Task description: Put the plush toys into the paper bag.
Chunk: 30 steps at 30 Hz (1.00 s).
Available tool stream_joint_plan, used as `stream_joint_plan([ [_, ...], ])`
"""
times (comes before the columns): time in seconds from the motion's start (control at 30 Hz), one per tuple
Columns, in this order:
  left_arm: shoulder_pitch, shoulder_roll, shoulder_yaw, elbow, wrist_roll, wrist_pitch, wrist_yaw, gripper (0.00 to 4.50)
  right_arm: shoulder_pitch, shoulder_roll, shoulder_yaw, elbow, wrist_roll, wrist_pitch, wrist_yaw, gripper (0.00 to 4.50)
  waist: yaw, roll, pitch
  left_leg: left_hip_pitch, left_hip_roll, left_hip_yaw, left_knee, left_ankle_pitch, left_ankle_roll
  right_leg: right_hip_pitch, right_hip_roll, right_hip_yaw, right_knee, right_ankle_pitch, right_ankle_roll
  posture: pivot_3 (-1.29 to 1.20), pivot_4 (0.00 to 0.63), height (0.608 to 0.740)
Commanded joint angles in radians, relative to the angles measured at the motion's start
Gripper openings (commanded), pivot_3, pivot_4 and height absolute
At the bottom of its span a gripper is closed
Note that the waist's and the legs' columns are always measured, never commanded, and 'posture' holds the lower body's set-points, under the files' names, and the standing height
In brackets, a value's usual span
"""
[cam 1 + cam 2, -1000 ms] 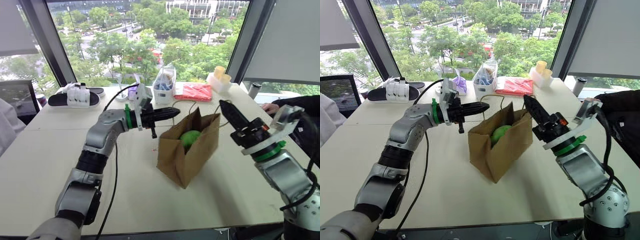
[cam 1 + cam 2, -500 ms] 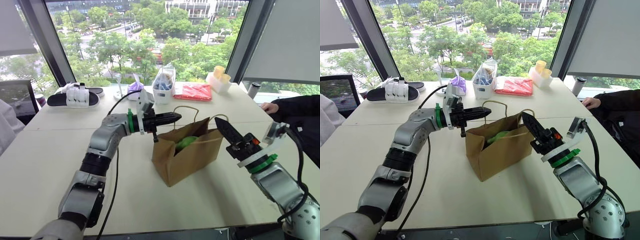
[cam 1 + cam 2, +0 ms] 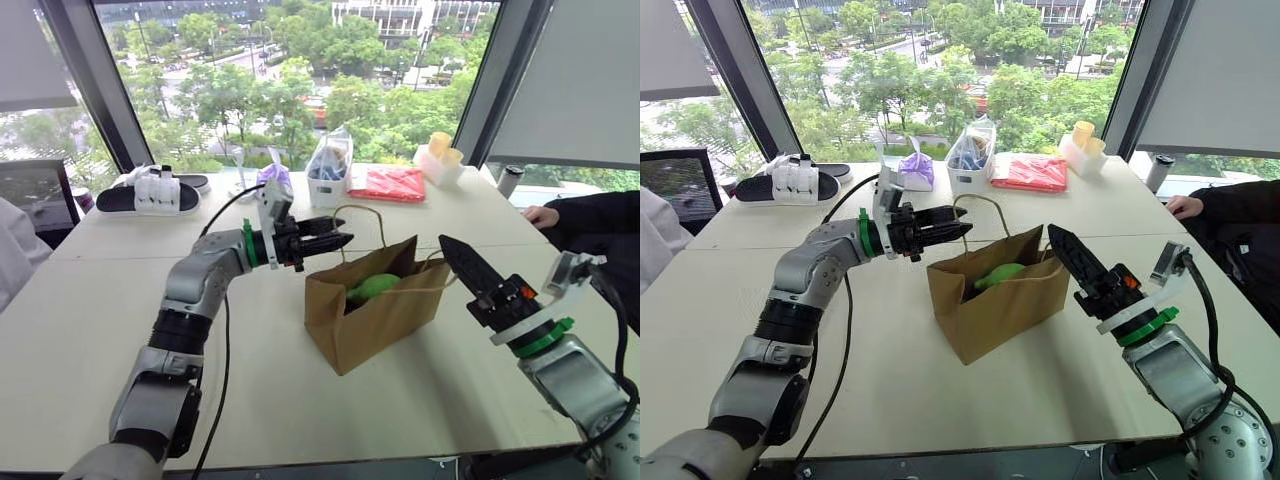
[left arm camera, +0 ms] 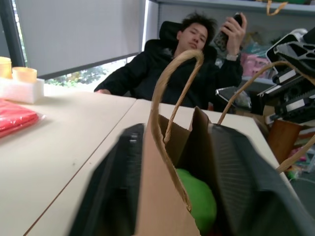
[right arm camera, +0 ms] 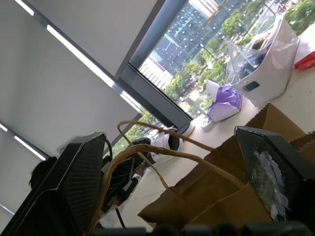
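Tall windows overlooked the pale desk (image 3: 120, 300) where the paper bag (image 3: 370, 315), lime green plush toy (image 3: 372, 287) inside, sat between the left tool (image 3: 335, 240) and right tool (image 3: 458, 255), both spread around its handles.

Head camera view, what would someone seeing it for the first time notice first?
Most likely the brown paper bag standing open in the middle of the pale table, with the lime green plush showing inside. Next, the two black grippers flanking it: the left gripper open at the bag's far handle loop, the right gripper open beside the bag's other end. Behind, a red packet lies by the window.
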Motion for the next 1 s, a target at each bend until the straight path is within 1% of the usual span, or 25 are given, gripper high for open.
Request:
stream_joint_plan([
  [0.03,0.007,0.031,0.026,-0.072,-0.046,0.030,-0.030,4.27,0.021,-0.040,-0.051,-0.045,0.031,-0.001,0.027,4.50,-0.001,0.000,0.000,0.000,0.000,0.000,0.000,0.000,0.000,0.000,0.000,0.000,0.000,0.000,0.000,0.00,0.150,0.740],
  [0.07,0.012,0.037,0.036,-0.080,-0.045,0.024,-0.020,4.44,0.039,-0.052,-0.066,-0.050,0.037,0.000,0.036,4.50,-0.001,0.000,0.000,0.000,0.000,0.000,0.000,0.000,0.000,0.000,0.000,0.000,0.000,0.000,0.000,0.00,0.150,0.740],
  [0.1,0.013,0.039,0.043,-0.082,-0.043,0.017,-0.011,4.44,0.048,-0.059,-0.075,-0.052,0.041,-0.001,0.041,4.50,0.000,0.000,0.000,0.000,0.000,0.000,0.000,0.000,0.000,0.000,0.000,0.000,0.000,0.000,0.000,0.00,0.150,0.740],
  [0.17,0.018,0.060,0.066,-0.093,-0.076,0.064,-0.010,4.44,0.078,-0.074,-0.112,-0.057,0.061,-0.004,0.057,4.50,0.000,0.000,0.000,0.000,0.000,0.000,0.000,0.000,0.000,0.000,0.000,0.000,0.000,0.000,0.000,0.00,0.150,0.740],
  [0.27,0.034,0.102,0.104,-0.122,-0.147,0.167,-0.015,4.44,0.121,-0.083,-0.173,-0.065,0.110,-0.018,0.078,4.50,-0.001,0.000,0.000,0.000,0.000,0.000,0.000,0.000,0.000,0.000,0.000,0.000,0.000,0.000,0.000,0.00,0.150,0.740],
  [0.37,0.068,0.150,0.144,-0.153,-0.207,0.265,-0.001,4.44,0.142,-0.064,-0.233,-0.071,0.190,-0.049,0.082,4.50,-0.002,0.000,0.000,0.000,0.000,0.000,0.000,0.000,0.000,0.000,0.000,0.000,0.000,0.000,0.000,0.00,0.150,0.740],
  [0.47,0.121,0.195,0.162,-0.197,-0.223,0.311,0.013,4.44,0.191,-0.069,-0.272,-0.092,0.227,-0.045,0.096,4.50,-0.002,0.000,0.000,0.001,0.001,0.000,-0.001,0.000,0.000,0.001,0.000,0.000,0.000,0.000,0.000,0.00,0.150,0.740],
  [0.57,0.173,0.230,0.168,-0.236,-0.223,0.323,0.029,4.44,0.288,-0.086,-0.305,-0.096,0.232,-0.011,0.116,4.50,0.001,0.000,0.000,0.001,0.001,0.000,-0.001,0.000,0.000,0.001,0.000,0.001,0.000,0.000,0.000,0.00,0.150,0.740],
  [0.63,0.239,0.261,0.154,-0.272,-0.205,0.311,0.024,4.50,0.377,-0.156,-0.245,-0.097,0.069,0.074,0.159,3.97,0.001,0.000,0.000,0.001,0.001,0.000,-0.001,0.000,0.000,0.001,-0.001,0.001,0.000,0.000,0.000,0.00,0.150,0.740],
  [0.67,0.268,0.269,0.150,-0.288,-0.204,0.311,0.025,4.50,0.397,-0.190,-0.199,-0.103,-0.021,0.101,0.181,3.68,0.001,0.000,0.000,0.001,0.000,0.000,-0.001,0.000,0.000,0.001,-0.002,0.002,-0.001,0.000,0.000,0.00,0.150,0.740],
  [0.7,0.290,0.273,0.146,-0.299,-0.203,0.309,0.025,4.50,0.399,-0.208,-0.159,-0.106,-0.077,0.114,0.198,3.22,0.000,-0.001,0.000,0.001,0.000,0.001,0.000,0.000,0.000,0.002,-0.002,0.002,-0.001,0.000,-0.001,0.00,0.150,0.740],
  [0.77,0.317,0.275,0.131,-0.309,-0.193,0.294,0.020,4.50,0.357,-0.220,-0.083,-0.107,-0.149,0.113,0.218,2.21,-0.001,-0.002,-0.001,0.002,0.001,0.001,0.000,0.000,0.000,0.002,-0.002,0.002,-0.002,-0.002,-0.003,0.00,0.150,0.740],
  [0.8,0.324,0.275,0.126,-0.311,-0.189,0.287,0.017,4.50,0.341,-0.219,-0.061,-0.105,-0.171,0.112,0.227,1.63,-0.001,-0.001,-0.001,0.002,0.001,0.001,0.000,0.000,0.000,0.002,-0.002,0.002,-0.002,-0.002,-0.003,0.00,0.150,0.740],
  [0.9,0.340,0.262,0.097,-0.308,-0.166,0.254,0.012,4.50,0.241,-0.213,0.078,-0.100,-0.268,0.134,0.265,0.16,0.000,-0.002,-0.001,0.002,0.001,0.000,0.000,0.000,0.000,0.002,-0.002,0.001,-0.001,-0.002,-0.003,0.00,0.150,0.740],
  [0.93,0.347,0.258,0.083,-0.312,-0.155,0.241,0.010,4.50,0.203,-0.208,0.124,-0.103,-0.283,0.144,0.274,0.07,0.000,-0.002,-0.001,0.002,0.001,0.000,0.000,0.000,0.000,0.002,-0.002,0.001,-0.001,-0.001,-0.003,0.00,0.150,0.740],
  [1.0,0.358,0.257,0.061,-0.322,-0.135,0.216,0.004,4.50,0.152,-0.195,0.175,-0.100,-0.293,0.159,0.272,0.07,0.002,-0.002,-0.001,0.001,0.001,0.000,0.000,0.000,0.000,0.001,-0.002,0.001,-0.001,-0.001,-0.001,0.00,0.150,0.740],
])
